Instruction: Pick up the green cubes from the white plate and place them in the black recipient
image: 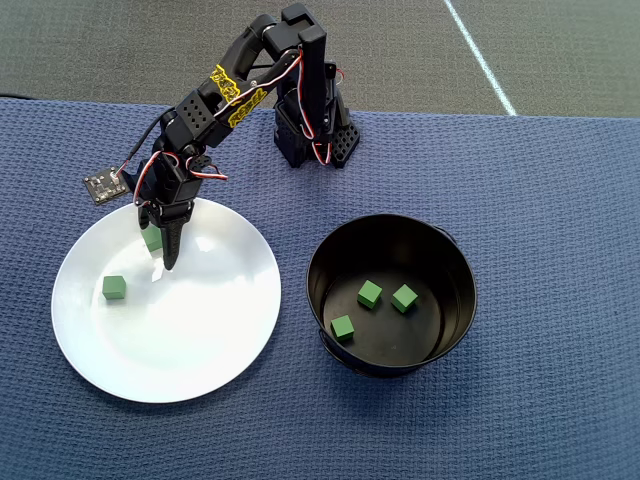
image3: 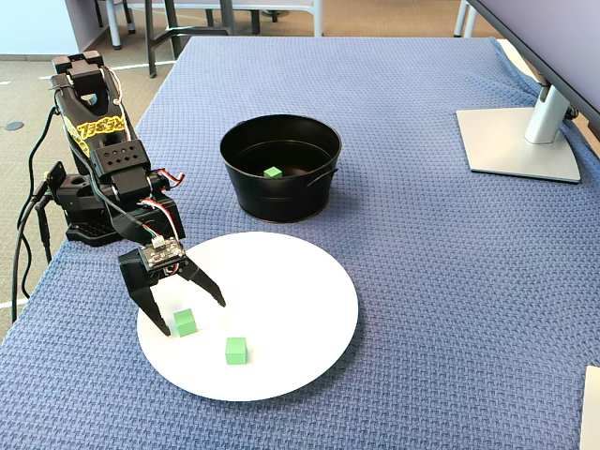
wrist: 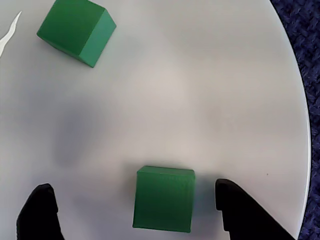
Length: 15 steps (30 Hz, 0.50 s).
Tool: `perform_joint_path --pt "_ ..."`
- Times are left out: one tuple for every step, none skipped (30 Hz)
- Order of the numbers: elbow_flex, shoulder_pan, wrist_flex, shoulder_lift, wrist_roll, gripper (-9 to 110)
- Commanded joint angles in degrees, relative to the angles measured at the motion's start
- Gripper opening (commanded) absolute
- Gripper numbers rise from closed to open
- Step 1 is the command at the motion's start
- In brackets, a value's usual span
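Observation:
The white plate (image: 200,350) lies left of the black recipient (image: 390,219) in the overhead view. Two green cubes rest on the plate: one (image: 114,288) at its left, one (image: 152,238) partly under my gripper (image: 158,245). Three green cubes (image: 369,293) lie inside the pot. In the wrist view my gripper (wrist: 135,186) is open low over the plate (wrist: 200,100), with a cube (wrist: 164,199) between the fingers, nearer the right one and touching neither. The other cube (wrist: 75,30) is at top left. The fixed view shows the gripper (image3: 189,316) astride a cube (image3: 186,322), the second cube (image3: 236,350), the plate (image3: 300,300) and the pot (image3: 281,202).
The arm's base (image: 310,130) stands at the back edge of the blue cloth. A monitor stand (image3: 520,141) sits at the far right in the fixed view. A small circuit board (image: 105,185) sticks out beside the wrist.

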<state>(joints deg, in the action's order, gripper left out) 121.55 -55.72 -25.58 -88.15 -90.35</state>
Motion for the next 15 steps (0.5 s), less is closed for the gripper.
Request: perform_joint_path --pt "-1.49 0.7 0.7 -0.62 -0.09 23" --pt "-1.58 0.97 0.7 -0.79 0.88 5" --pt "-2.02 1.23 0.62 -0.79 2.37 0" --pt "-2.46 1.32 -0.18 -0.88 2.46 0" --pt "-2.55 1.32 -0.62 -0.97 2.29 0" --pt "-2.64 1.32 -0.62 -1.05 2.46 0" --pt "-2.64 1.23 -0.62 -1.14 2.46 0" --pt "-2.64 1.23 -0.62 -1.23 2.72 0" --pt "-2.72 1.23 -0.62 -1.23 2.72 0" --pt "-2.72 1.23 -0.62 -1.23 2.9 0" --pt "-2.72 1.23 -0.53 -1.23 2.9 0" --pt "-2.72 1.23 -0.53 -1.23 2.99 0" --pt "-2.72 1.23 -0.53 -1.23 2.99 0" --pt "-2.72 1.23 -0.26 -1.41 3.6 0" --pt "-2.72 1.32 -0.09 -1.76 4.57 0"
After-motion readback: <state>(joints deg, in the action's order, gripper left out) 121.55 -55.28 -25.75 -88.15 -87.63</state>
